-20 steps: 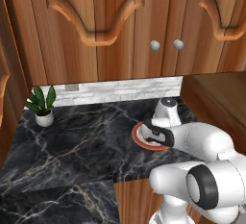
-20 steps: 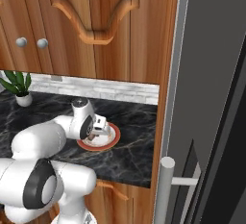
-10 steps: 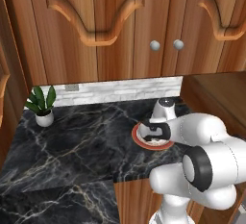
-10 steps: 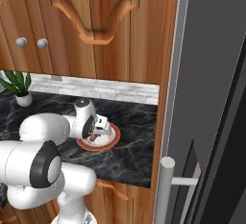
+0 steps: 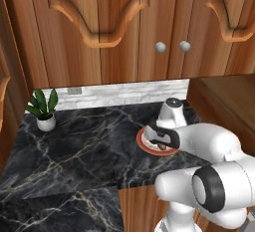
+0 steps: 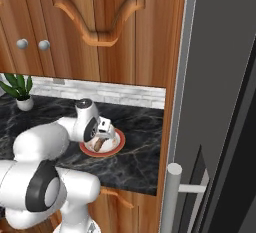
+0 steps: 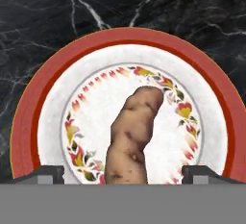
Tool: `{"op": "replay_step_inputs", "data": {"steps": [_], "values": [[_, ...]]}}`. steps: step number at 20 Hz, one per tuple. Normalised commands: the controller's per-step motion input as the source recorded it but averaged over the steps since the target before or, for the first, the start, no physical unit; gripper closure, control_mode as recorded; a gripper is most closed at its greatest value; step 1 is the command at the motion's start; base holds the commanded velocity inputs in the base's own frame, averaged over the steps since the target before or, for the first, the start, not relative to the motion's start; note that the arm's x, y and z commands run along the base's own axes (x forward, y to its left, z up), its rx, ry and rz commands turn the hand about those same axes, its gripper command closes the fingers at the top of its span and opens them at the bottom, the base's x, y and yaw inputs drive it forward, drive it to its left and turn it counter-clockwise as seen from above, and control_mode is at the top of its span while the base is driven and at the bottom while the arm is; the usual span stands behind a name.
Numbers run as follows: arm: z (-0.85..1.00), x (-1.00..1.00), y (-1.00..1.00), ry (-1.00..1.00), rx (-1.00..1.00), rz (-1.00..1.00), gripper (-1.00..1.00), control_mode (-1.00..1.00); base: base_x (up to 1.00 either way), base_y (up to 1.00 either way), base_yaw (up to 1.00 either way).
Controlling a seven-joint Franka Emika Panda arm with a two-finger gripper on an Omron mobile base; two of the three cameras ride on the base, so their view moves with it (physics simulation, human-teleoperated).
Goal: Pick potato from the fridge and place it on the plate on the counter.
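The brown potato [image 7: 132, 136] lies on the white centre of the plate [image 7: 29, 117], which has a reddish-brown rim and stands on the black marble counter [image 7: 57, 6]. My gripper [image 7: 123, 175] hangs just above it, open. Its fingertips [image 7: 45, 174] stand wide apart on either side of the potato, clear of it. In the left base view the gripper [image 5: 160, 139] is over the plate [image 5: 142, 142] with the potato [image 5: 162, 147] under it. The right base view shows the gripper [image 6: 101, 136], potato [image 6: 98, 146] and plate [image 6: 116, 146]. The grey fridge [image 6: 220, 77] stands at the right.
A white pot with a green plant [image 5: 44, 110] stands at the back left of the counter [image 5: 84, 146]. Wooden wall cabinets [image 5: 109, 27] hang above. The fridge's silver bar handle [image 6: 168, 197] rises close to the counter's right end. A wooden side panel [image 6: 175, 87] borders the fridge.
The arm's elbow is in much the same place as before while the hand stays over the plate. The potato now rests on the plate between the spread fingers.
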Motion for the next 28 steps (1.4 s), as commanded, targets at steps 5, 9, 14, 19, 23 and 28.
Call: {"op": "replay_step_inputs", "data": {"steps": [5,9,14,19,23,28], "values": [[0.29,-0.81,0.04,-0.08,0.00,0.00,-1.00,-1.00,0.00,0.00,0.00],[0.45,-0.73,0.00,-0.09,0.00,0.00,-1.00,-1.00,0.00,0.00,0.00],[0.55,-0.56,0.00,-0.01,0.00,0.00,-1.00,-1.00,0.00,0.00,0.00],[0.78,-0.67,0.00,-0.01,0.00,0.00,-1.00,-1.00,0.00,0.00,0.00],[0.75,-0.73,0.00,-0.02,0.00,0.00,-1.00,-1.00,0.00,0.00,0.00],[0.73,-0.73,0.00,0.00,0.00,0.00,-1.00,-1.00,0.00,0.00,0.00]]}}
